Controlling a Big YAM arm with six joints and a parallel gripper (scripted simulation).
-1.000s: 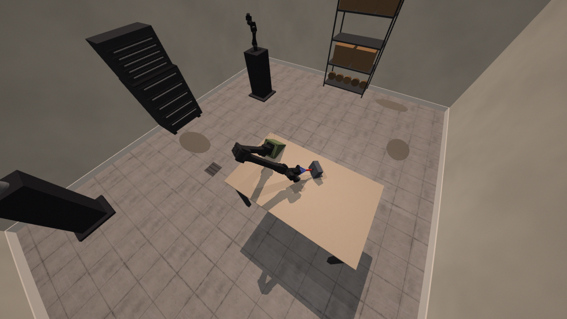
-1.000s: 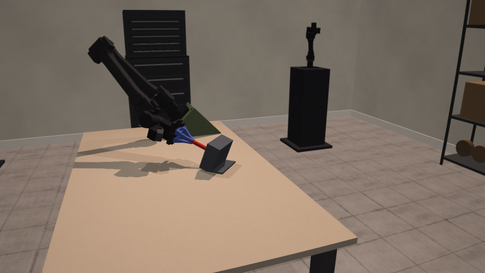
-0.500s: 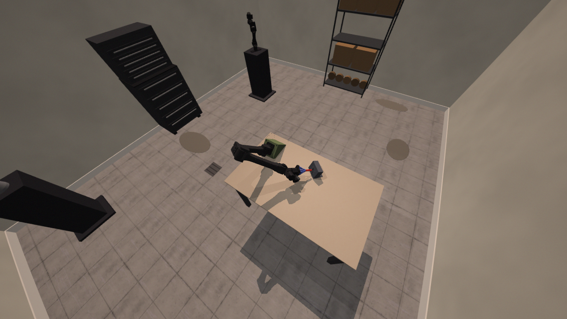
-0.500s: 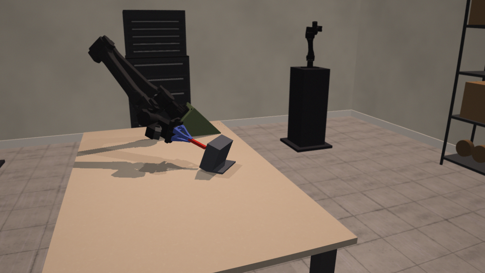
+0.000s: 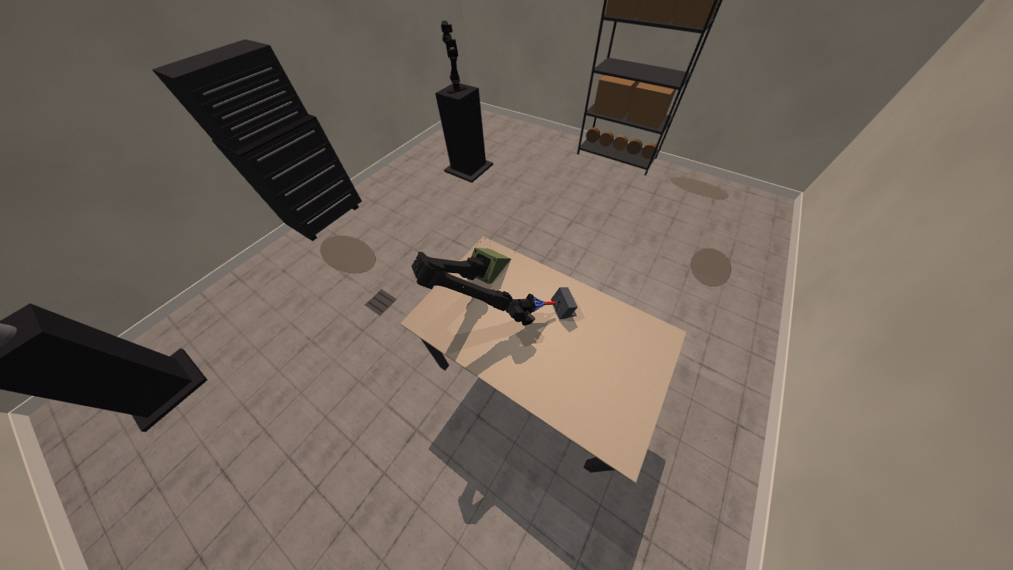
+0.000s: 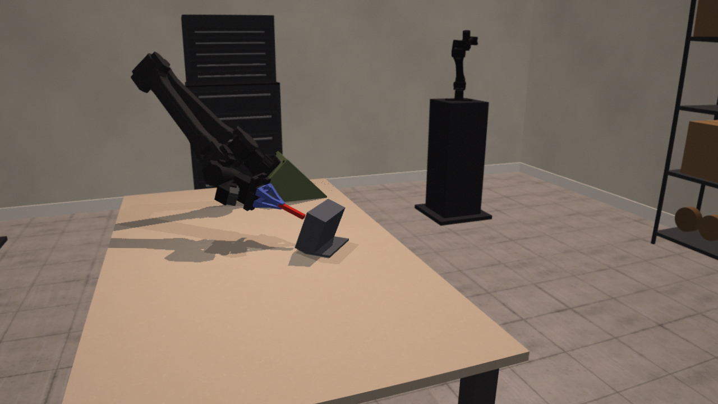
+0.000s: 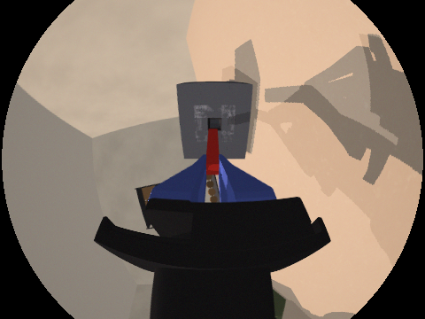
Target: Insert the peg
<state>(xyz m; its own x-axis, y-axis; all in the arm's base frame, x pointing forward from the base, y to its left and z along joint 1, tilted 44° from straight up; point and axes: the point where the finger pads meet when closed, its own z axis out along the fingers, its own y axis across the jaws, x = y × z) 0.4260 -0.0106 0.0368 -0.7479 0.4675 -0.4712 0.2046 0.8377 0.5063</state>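
Observation:
A grey sloped panel stands on the tan table. Its small square hole faces my gripper. My gripper, with blue fingers, is shut on a red peg. The peg points at the panel's face. In the wrist view its tip sits at the hole. How deep it reaches I cannot tell.
A green wedge-shaped block sits at the table's back corner by the arm's base. On the floor around stand a black drawer cabinet, a black pedestal with a second arm and a shelf rack.

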